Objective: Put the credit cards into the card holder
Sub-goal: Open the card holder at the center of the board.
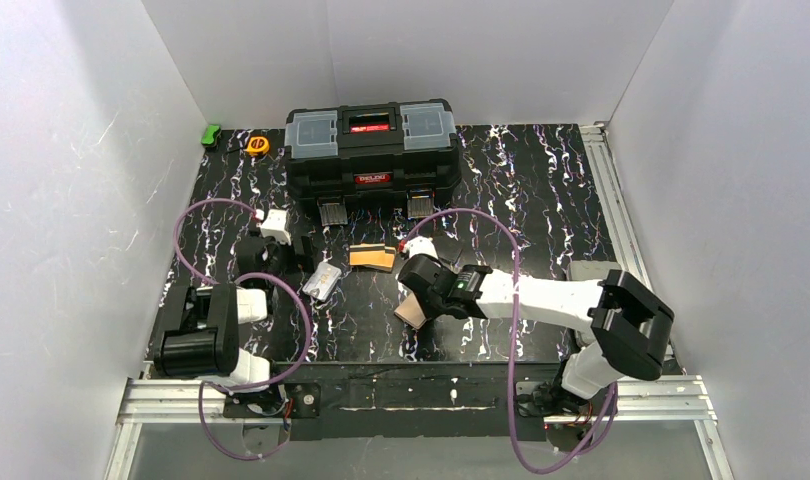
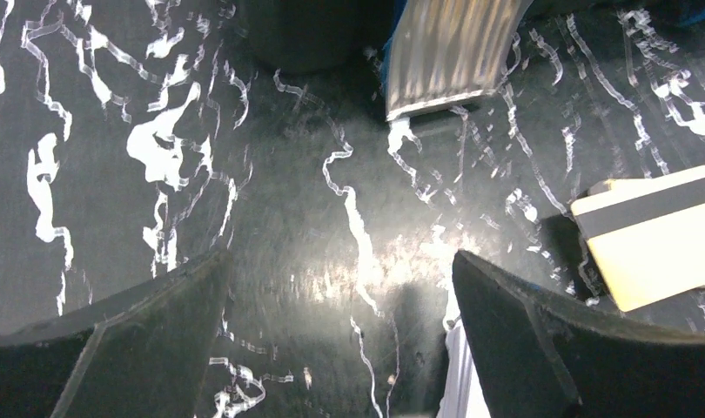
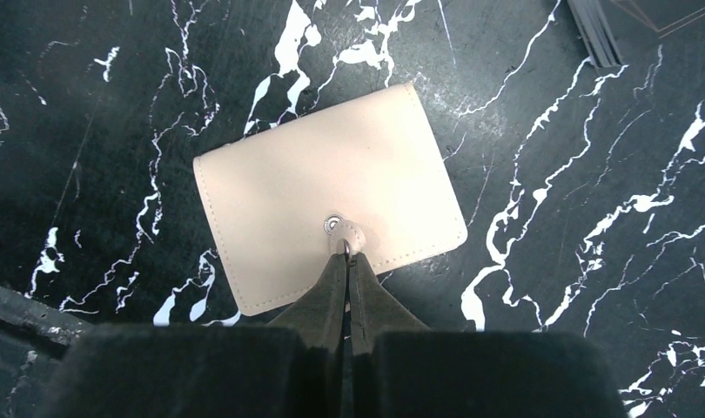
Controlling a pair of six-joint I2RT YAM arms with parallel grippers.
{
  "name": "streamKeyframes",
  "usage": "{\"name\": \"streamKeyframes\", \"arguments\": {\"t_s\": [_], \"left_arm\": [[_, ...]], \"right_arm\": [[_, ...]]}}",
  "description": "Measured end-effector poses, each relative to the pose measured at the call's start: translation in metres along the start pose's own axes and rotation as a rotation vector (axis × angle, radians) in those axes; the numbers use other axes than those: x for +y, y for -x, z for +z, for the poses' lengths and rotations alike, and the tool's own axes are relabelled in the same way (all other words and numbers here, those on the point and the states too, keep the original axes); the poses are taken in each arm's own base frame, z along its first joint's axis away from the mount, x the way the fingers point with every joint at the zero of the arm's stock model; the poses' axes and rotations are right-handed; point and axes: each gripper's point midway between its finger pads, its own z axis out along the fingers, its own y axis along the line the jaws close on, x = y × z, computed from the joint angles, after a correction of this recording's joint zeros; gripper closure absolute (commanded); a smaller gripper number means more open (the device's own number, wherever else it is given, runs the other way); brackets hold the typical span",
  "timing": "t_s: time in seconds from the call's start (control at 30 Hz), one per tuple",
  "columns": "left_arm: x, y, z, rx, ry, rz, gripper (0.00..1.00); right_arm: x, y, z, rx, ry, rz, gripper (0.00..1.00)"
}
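Note:
The card holder (image 3: 323,192) is a closed beige wallet lying flat on the black marbled table; it also shows in the top view (image 1: 411,312). My right gripper (image 3: 347,254) is shut on its snap tab beside the metal snap; in the top view the right gripper (image 1: 421,298) is directly over the holder. The tan-orange credit cards (image 1: 371,257) lie in a small stack mid-table. One card with a dark stripe (image 2: 658,235) shows at the right of the left wrist view. My left gripper (image 2: 340,261) is open and empty over bare table, left of the cards (image 1: 303,252).
A big black toolbox (image 1: 371,150) stands at the back, its metal latch (image 2: 453,52) just ahead of the left gripper. A flat grey-silver item (image 1: 322,282) lies between the arms. A yellow tape measure (image 1: 257,145) and a green object (image 1: 211,135) sit back left.

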Motion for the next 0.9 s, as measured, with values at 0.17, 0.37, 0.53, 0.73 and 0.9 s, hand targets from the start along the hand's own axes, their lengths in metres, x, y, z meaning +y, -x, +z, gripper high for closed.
{"name": "streamKeyframes", "arguments": {"t_s": [0.17, 0.37, 0.53, 0.73, 0.9], "left_arm": [[-0.018, 0.051, 0.001, 0.061, -0.16, 0.089, 0.01], [-0.053, 0.179, -0.036, -0.056, -0.332, 0.206, 0.01], [-0.108, 0.189, -0.077, -0.049, -0.578, 0.127, 0.01], [-0.188, 0.12, -0.104, 0.14, -0.868, 0.117, 0.01], [-0.214, 0.113, -0.128, 0.118, -0.965, 0.207, 0.01]], "right_arm": [[0.0, 0.007, -0.01, -0.038, 0.002, -0.005, 0.99], [0.001, 0.012, -0.018, -0.074, -0.019, -0.063, 0.99], [0.009, 0.031, -0.037, -0.149, -0.011, -0.098, 0.99], [0.014, 0.065, -0.071, -0.274, 0.031, -0.074, 0.99], [0.019, 0.088, -0.09, -0.359, 0.07, -0.045, 0.99]]}}
